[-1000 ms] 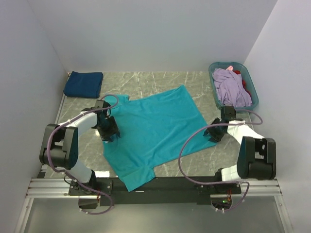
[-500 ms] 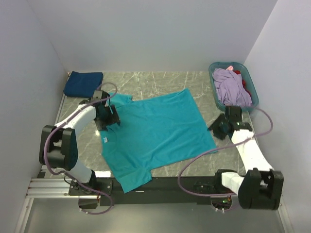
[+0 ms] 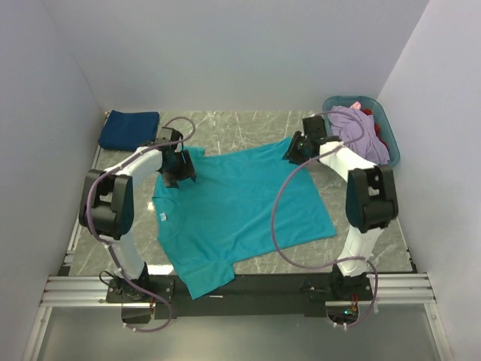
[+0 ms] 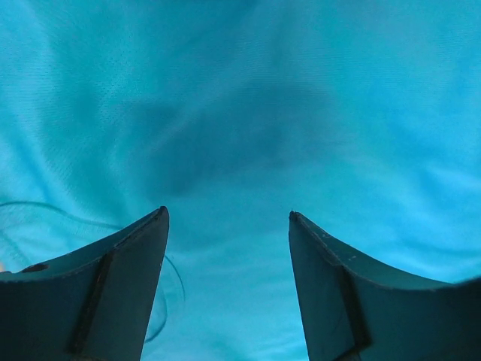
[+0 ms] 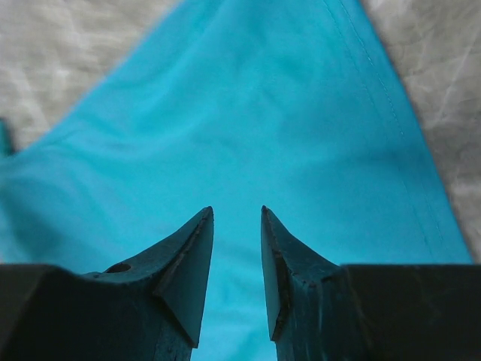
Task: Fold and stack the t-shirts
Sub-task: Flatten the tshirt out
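teal t-shirt (image 3: pixel 240 203) under both sets of tips; left gripper (image 4: pixel 228 213) wide, empty; right gripper (image 5: pixel 237 210) barely parted, empty, hem edge rightward

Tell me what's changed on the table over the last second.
The left arm moved farther from the bases, up the teal t-shirt to its far left sleeve. The right arm swung from the shirt's near right corner to its far right corner. The shirt still lies spread about as wide as before. Both pairs of jaws are open, holding nothing. The folded navy t-shirt and the basket stayed put.
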Controlling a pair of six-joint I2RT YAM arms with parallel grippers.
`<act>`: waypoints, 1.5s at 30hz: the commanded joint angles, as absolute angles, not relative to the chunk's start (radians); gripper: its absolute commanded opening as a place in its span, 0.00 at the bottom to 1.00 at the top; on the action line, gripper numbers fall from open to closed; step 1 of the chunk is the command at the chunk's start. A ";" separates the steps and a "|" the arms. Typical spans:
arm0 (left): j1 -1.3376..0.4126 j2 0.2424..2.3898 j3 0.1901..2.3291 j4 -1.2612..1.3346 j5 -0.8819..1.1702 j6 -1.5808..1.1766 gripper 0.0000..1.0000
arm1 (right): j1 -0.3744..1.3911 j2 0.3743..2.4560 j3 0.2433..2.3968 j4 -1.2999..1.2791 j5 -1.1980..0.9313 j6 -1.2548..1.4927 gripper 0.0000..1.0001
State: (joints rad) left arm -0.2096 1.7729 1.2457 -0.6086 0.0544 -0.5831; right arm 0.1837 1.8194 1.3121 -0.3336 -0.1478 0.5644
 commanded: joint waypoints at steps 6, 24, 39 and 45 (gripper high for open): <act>-0.209 1.874 1.267 -0.578 0.014 -0.575 0.70 | 0.153 1.951 1.315 -0.295 -0.123 0.557 0.39; -0.204 1.930 1.132 -0.617 0.043 -0.555 0.71 | 0.114 1.853 1.135 -0.446 -0.092 0.667 0.40; -0.219 1.640 0.962 -0.650 0.066 -0.568 0.75 | 0.109 1.646 1.015 -0.496 -0.012 0.620 0.41; -0.115 1.617 1.138 -0.620 0.003 -0.551 0.81 | 0.110 1.667 1.164 -0.448 -0.032 0.525 0.42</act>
State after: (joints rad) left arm -0.1555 1.6424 1.0309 -0.6296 0.0471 -0.5648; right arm 0.1169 1.6855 1.0641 -0.4942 -0.0544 0.5896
